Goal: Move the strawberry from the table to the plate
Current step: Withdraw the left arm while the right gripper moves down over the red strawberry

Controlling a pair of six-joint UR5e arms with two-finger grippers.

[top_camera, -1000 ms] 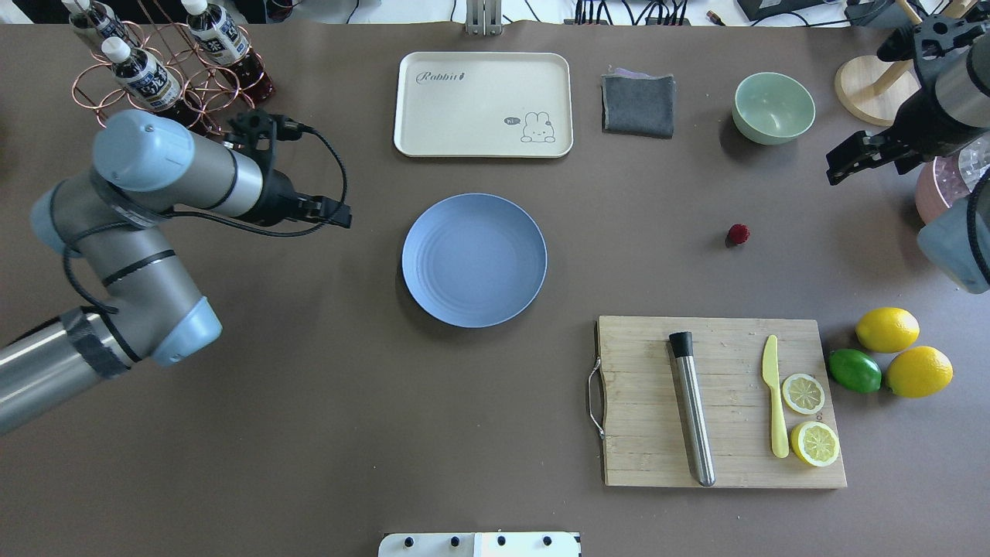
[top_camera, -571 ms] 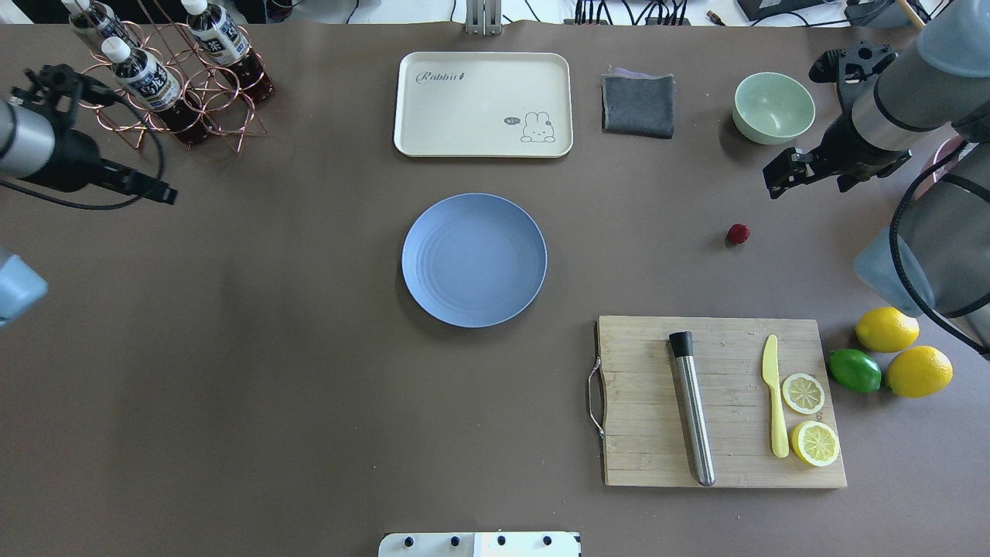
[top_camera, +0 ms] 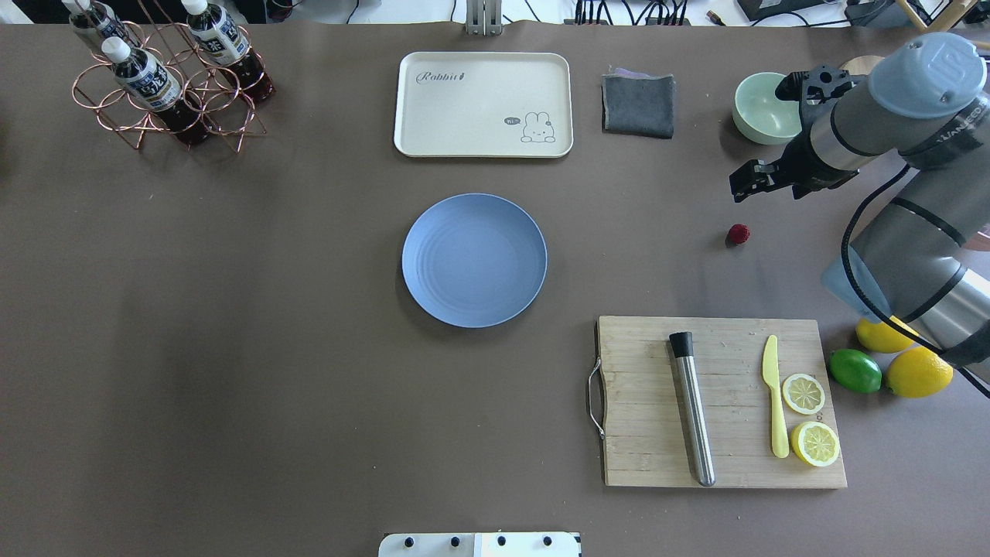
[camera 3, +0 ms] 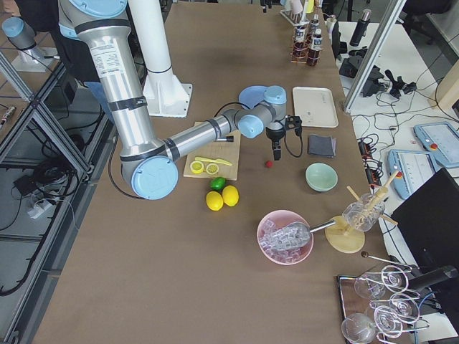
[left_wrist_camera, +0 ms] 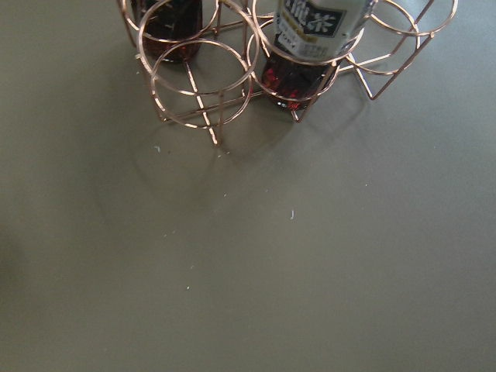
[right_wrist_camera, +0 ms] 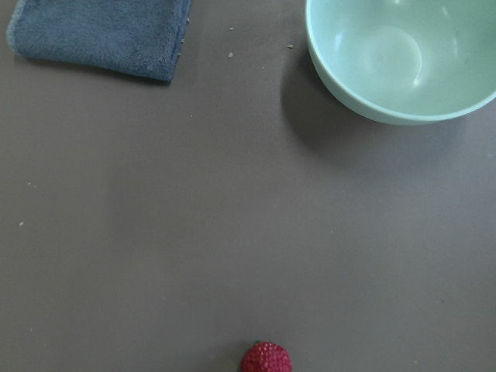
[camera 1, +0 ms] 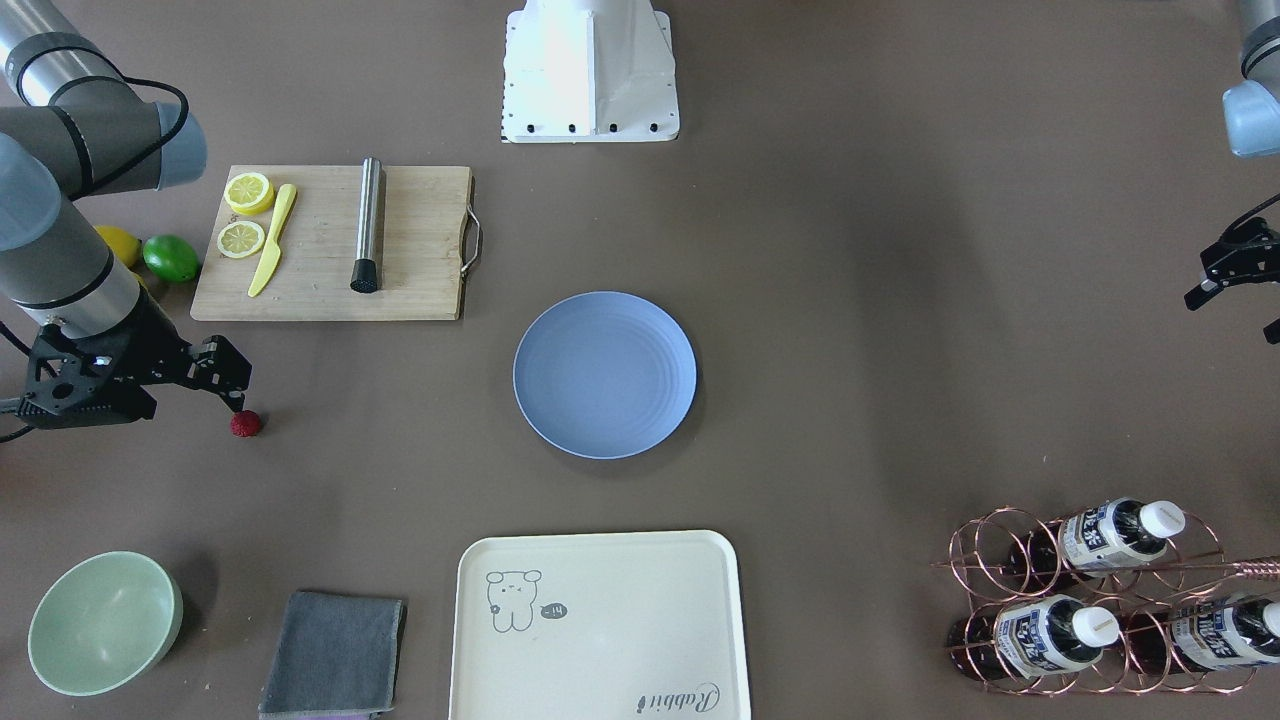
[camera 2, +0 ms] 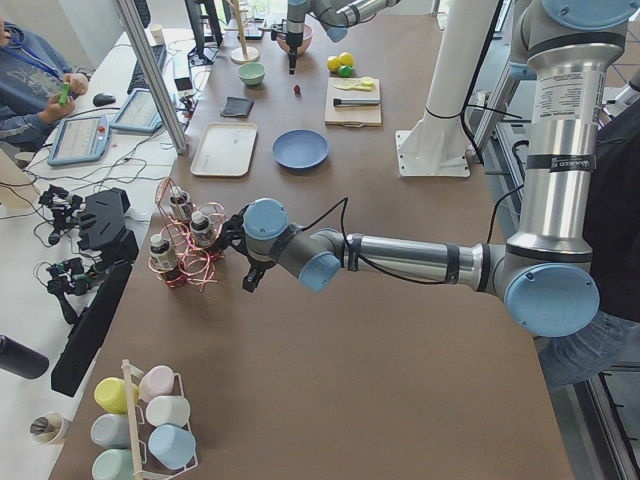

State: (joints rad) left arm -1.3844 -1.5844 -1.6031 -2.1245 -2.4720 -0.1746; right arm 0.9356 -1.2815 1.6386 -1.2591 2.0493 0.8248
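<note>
The strawberry (top_camera: 739,234) (camera 1: 245,424) is a small dark-red berry lying on the brown table (top_camera: 271,387), right of centre. It shows at the bottom edge of the right wrist view (right_wrist_camera: 266,359). The light-blue plate (top_camera: 473,260) (camera 1: 604,374) sits bare in the middle of the table. My right gripper (top_camera: 744,184) (camera 1: 238,388) hovers open just beyond the berry, on the bowl side, not touching it. My left gripper (camera 1: 1232,310) is out of the overhead view. It hangs open at the table's left end near the bottle rack (left_wrist_camera: 232,70).
A wooden cutting board (top_camera: 642,456) carries a steel muddler, a yellow knife and two lemon slices. Two lemons and a lime (top_camera: 855,370) lie beside it. A pale-green bowl (top_camera: 762,108), a grey cloth (top_camera: 638,104) and a cream tray (top_camera: 483,104) line the far side.
My left arm has pulled back leftward out of the overhead view. My right arm has swung in from the right edge, bringing its gripper close to the strawberry.
</note>
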